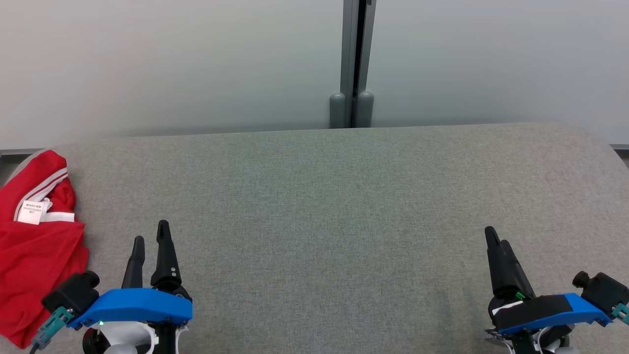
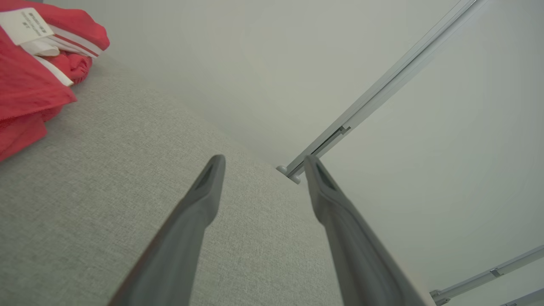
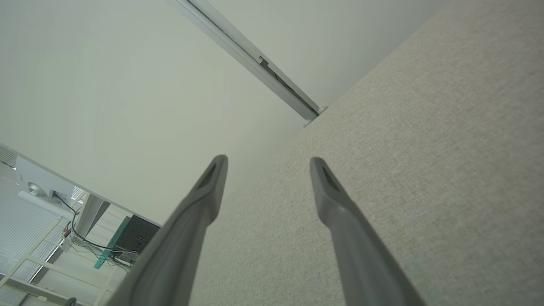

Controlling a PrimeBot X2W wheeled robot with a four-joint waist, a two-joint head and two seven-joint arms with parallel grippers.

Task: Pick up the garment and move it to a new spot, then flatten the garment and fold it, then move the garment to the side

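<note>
Garment [image 1: 34, 260] is cut off at left edge.

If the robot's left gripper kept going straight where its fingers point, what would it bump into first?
Nothing soon, it seems. The left gripper points across the bare grey table toward the pale wall; the red garment lies off to its left. Depth is hard to judge.

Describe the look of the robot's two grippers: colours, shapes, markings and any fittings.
Each has two long, tapering black fingers on a blue housing, white shells beneath, and a black camera block with a teal connector outside. The left gripper shows a small green light; the right gripper wears a black band with a white patch and a green spot.
</note>
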